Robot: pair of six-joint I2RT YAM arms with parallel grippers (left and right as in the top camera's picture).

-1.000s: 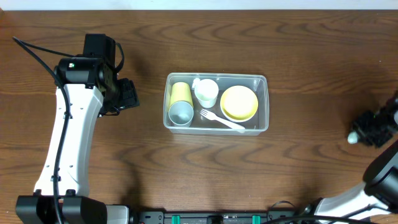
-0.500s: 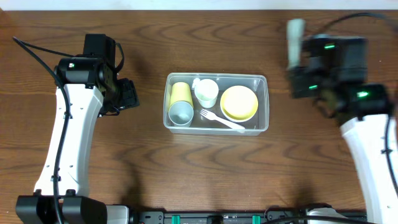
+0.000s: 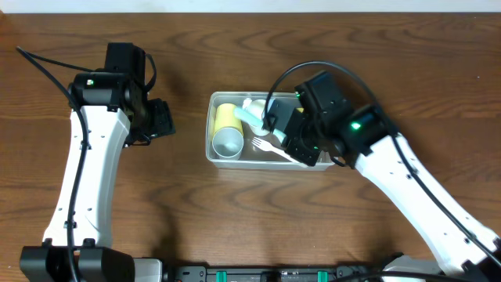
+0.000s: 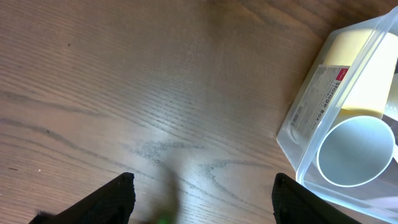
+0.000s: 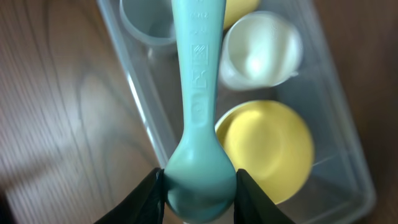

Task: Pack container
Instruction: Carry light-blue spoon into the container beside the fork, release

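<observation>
Teal spoon [image 5: 198, 93]: clamped at its wide end in the right claw [image 5: 199, 186], with its stem out over the container [image 3: 210, 125]; probably about to be laid inside.
Container: mid-table, holding cups [image 3: 228, 142], bowls [image 5: 261, 50] and a fork [image 3: 262, 143]; little free room.
Left claw [image 4: 202, 193]: fingers apart and empty, just left of the container, out of the way.
Table [image 3: 235, 227]: brown woodgrain.
Room: unseen beyond the table.

Robot lab bench is being indicated: left arm [image 3: 84, 180] and right arm [image 3: 423, 196] being carried at near edge of wood-grain table [image 3: 235, 211], black cable [image 3: 317, 64] being trailed above it.
</observation>
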